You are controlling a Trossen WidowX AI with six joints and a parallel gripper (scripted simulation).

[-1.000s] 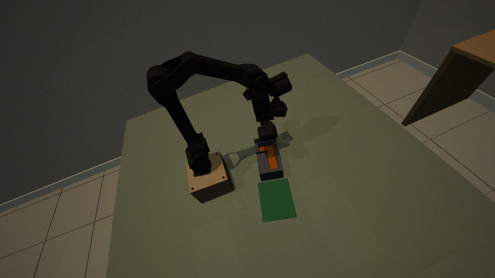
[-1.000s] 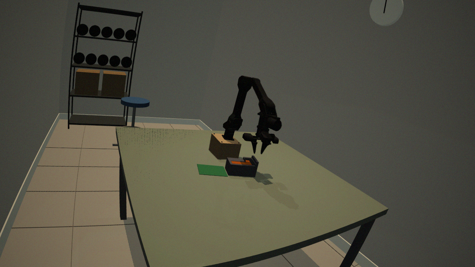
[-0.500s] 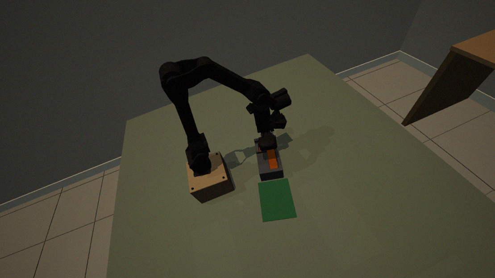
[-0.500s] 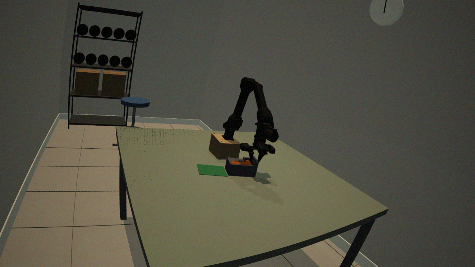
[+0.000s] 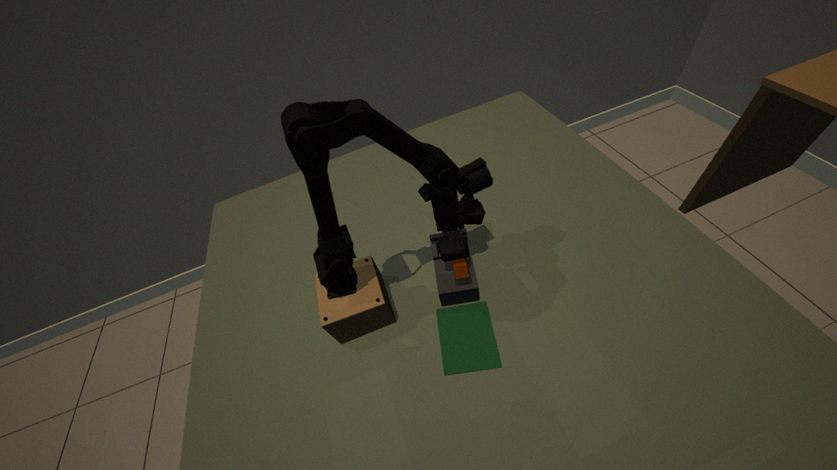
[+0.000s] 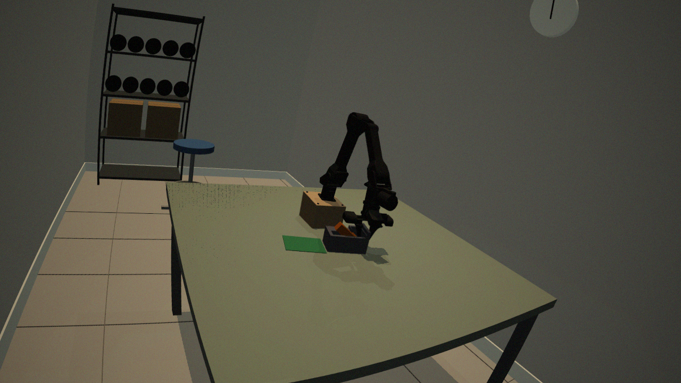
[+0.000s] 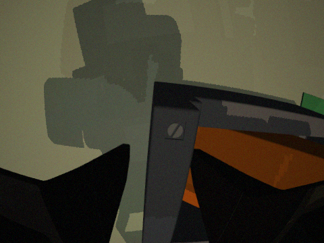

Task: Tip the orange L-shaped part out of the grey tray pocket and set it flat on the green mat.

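Note:
The grey tray (image 5: 459, 296) (image 6: 345, 245) (image 7: 165, 169) stands beside the green mat (image 5: 468, 339) (image 6: 304, 243) (image 7: 312, 103). The orange part (image 5: 460, 270) (image 6: 343, 229) (image 7: 243, 145) is tipped in its pocket: its end nearer the mat is raised above the tray, and its L-shaped end is down. My gripper (image 6: 364, 235) (image 7: 160, 154) is partly open at the tray's far end, with nothing pinched. One finger is inside the tray at the part's low L-shaped end; the other is outside the end wall. In the top view the gripper body hides the fingertips and that end of the part.
The wooden base block (image 5: 354, 300) (image 6: 320, 211) of the arm stands on the table beside the tray. The tray's end wall, with a screw head (image 7: 175, 130) on top, rises between the two fingers. A blue stool (image 6: 193, 146) and a shelf rack stand beyond the table.

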